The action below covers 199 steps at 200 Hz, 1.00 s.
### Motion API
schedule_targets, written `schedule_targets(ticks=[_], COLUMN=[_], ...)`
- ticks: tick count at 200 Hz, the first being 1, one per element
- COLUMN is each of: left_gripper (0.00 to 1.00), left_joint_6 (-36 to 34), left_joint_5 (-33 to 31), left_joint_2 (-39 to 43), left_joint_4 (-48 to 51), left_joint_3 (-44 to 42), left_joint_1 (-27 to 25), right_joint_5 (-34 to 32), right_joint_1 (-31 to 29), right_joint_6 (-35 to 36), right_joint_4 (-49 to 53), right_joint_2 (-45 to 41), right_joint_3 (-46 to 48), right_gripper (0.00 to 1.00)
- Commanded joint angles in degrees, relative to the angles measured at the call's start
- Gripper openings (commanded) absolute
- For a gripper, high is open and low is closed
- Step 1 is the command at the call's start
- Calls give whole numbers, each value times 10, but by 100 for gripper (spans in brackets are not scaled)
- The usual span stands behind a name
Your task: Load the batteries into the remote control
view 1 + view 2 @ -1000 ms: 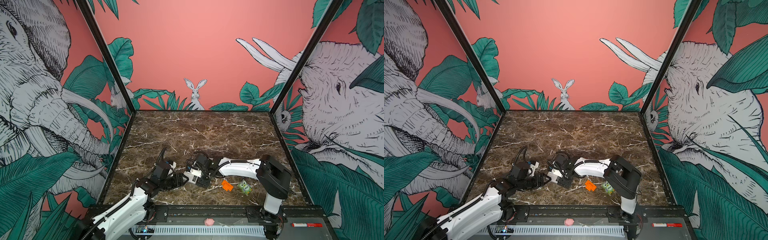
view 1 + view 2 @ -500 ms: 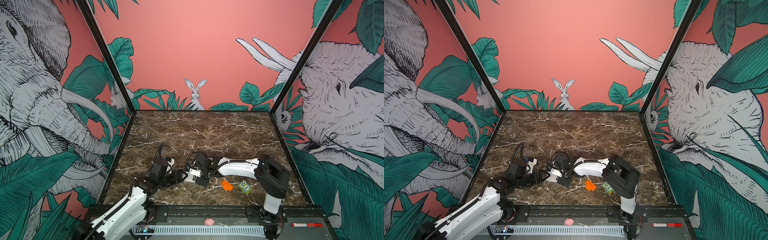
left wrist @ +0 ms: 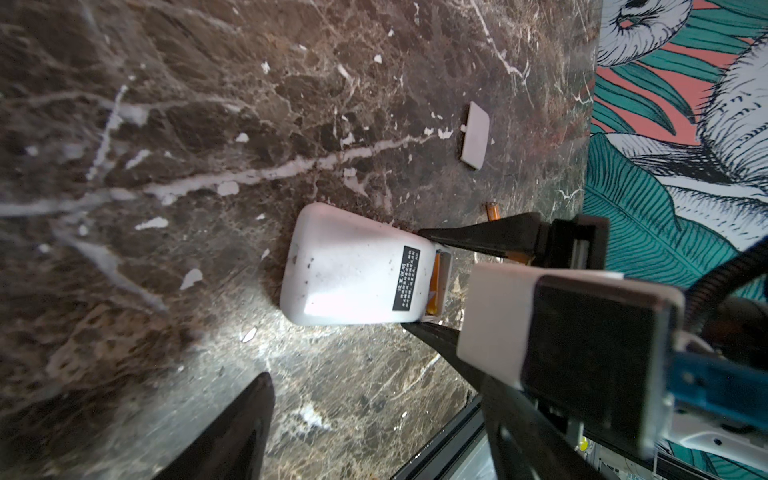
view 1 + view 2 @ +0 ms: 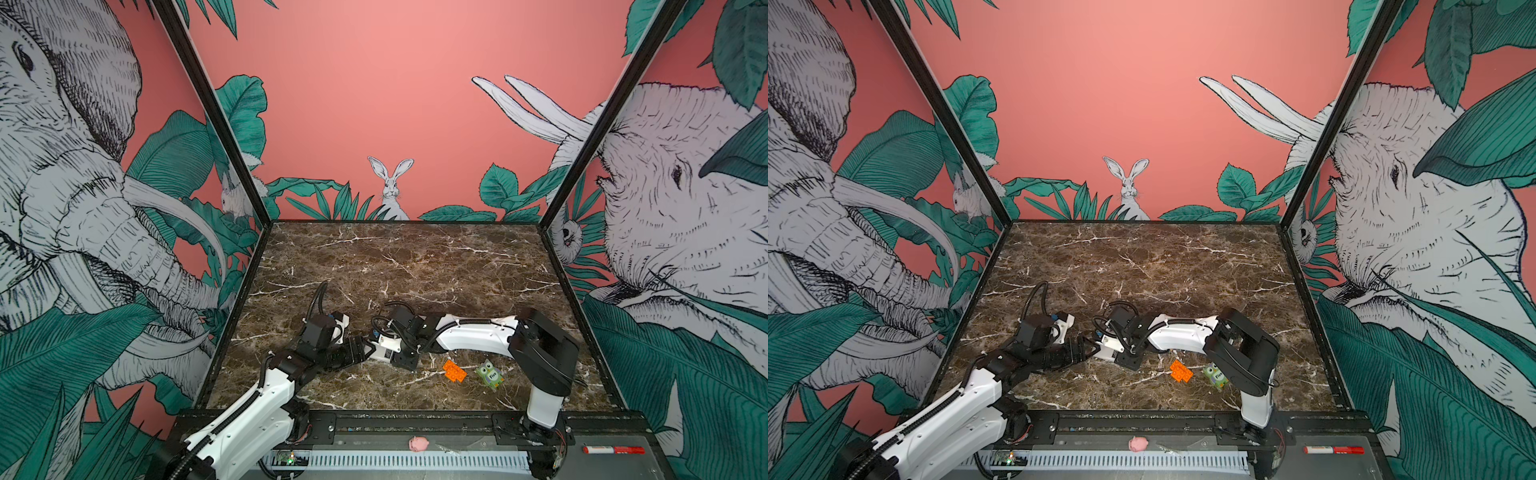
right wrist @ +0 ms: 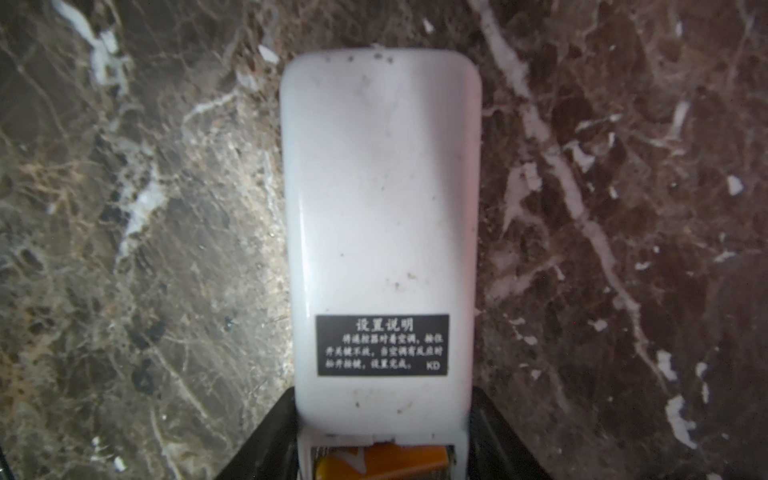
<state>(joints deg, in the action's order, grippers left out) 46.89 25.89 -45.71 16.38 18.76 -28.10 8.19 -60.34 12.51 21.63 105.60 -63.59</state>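
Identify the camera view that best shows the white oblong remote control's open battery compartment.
Left wrist view: the white oblong remote control shows its open battery compartment across its width, orange battery inside. Right wrist view crops it at the frame edge. In both top views it is tiny.

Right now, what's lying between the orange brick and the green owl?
Nothing: only a strip of bare marble table separates the orange brick from the green owl, in both top views.
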Motion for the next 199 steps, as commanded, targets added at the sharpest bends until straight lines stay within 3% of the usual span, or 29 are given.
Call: schedule_targets(ticks=[1,32,78,113,199], left_gripper=[80,80,83,86,83], left_joint_6=[-1,-3,-10,-23,-55], left_joint_5=[-1,6,12,41,58], left_joint_2=[9,16,17,-2,-33], left_joint_4=[-15,-9,-6,-25,-7], left_joint_3=[9,7,6,16,53], left_joint_1=[12,24,36,37,37], right_joint_5=[0,8,46,62,82], right_joint_1=[0,1,10,14,16], right_joint_6=[30,52,83,102,100], right_joint_4=[5,-7,-65,-147,-283], right_joint_2=[37,43,13,-31,-101], right_joint_3=[8,11,60,117,194], right_gripper=[58,57,35,25,21])
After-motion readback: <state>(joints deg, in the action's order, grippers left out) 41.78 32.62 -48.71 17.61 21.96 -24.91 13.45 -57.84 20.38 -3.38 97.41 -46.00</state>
